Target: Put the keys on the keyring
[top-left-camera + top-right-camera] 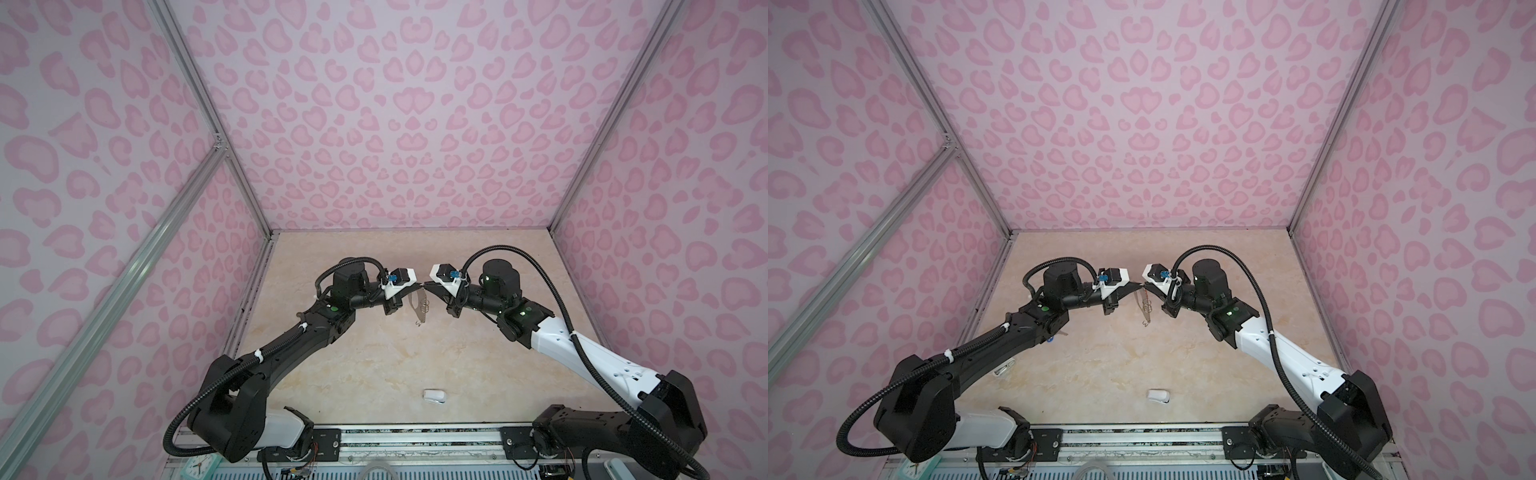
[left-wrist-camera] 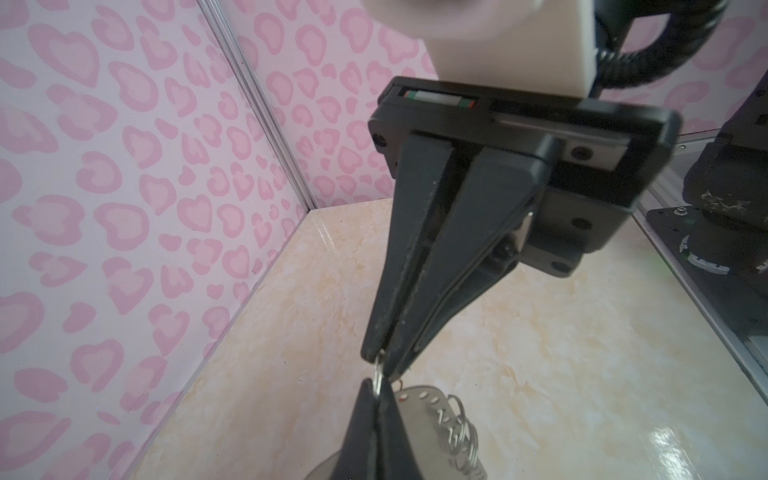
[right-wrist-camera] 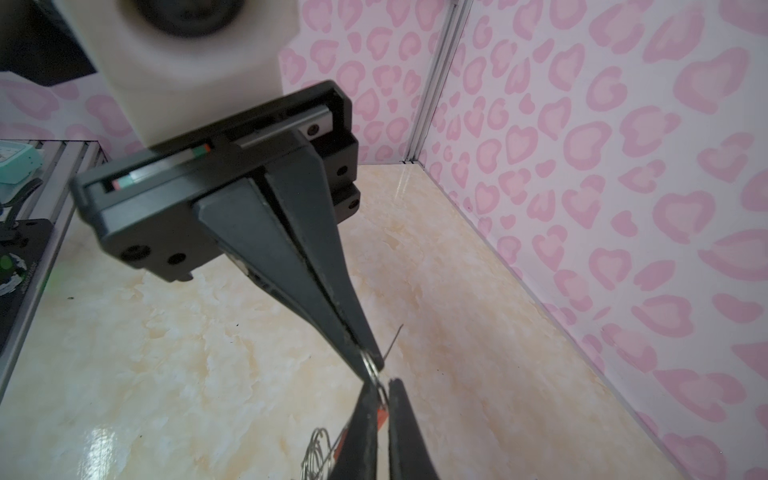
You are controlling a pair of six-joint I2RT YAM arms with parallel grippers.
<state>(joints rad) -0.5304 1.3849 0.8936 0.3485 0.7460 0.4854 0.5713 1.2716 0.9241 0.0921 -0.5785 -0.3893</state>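
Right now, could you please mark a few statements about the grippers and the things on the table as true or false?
1. The left gripper and right gripper meet tip to tip. True.
2. The left gripper is wide open. False: it is shut.
3. A small wire ring is pinched between their tips. True.
4. The right gripper holds the small white object. False: it lies on the table, apart from both grippers.

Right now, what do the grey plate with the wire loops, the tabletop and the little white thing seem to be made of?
Grey plate: matte, dull surface; metal or hard plastic, I can't tell which.
Wire loops: thin bright metal wire, judging by the glints.
Tabletop: glossy marble-look sheet; it mirrors light.
White thing: probably smooth plastic.
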